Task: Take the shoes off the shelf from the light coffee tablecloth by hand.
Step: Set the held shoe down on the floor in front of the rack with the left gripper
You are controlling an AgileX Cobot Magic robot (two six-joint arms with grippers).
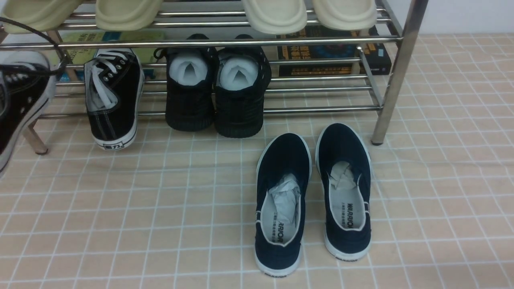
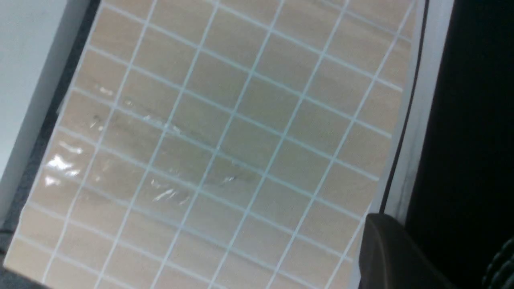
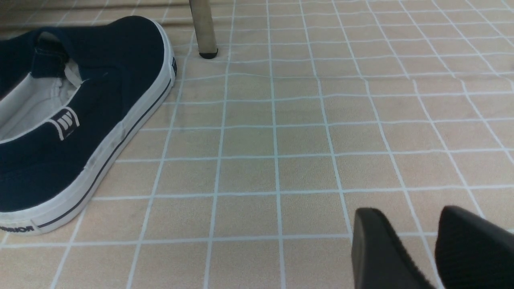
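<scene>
one black canvas lace-up sneaker [image 1: 114, 100] sits heel-out on the chrome tube shelf [image 1: 225, 42], long axis away from the robot, on the left arm's side; its tilted twin [image 1: 18, 104] hangs further left, and whether the left claw [image 2: 385, 249] grips it cannot be told; the right claw [image 3: 421, 228], barely parted and empty, lies well apart

Plain white wall [image 1: 470, 16], soft even light

You can read "WARRIOR" on the insole of the navy slip-on [image 1: 347, 216] nearer the leg of the shelf [image 1: 395, 80]. Its partner [image 1: 281, 224] shows only "RRIOR"; paper stuffing [image 1: 285, 196] covers the rest. The black sneaker [image 1: 113, 100] bears two Chinese characters on its heel tab, apparently 回力. Print on the books [image 1: 333, 52] is illegible.
</scene>
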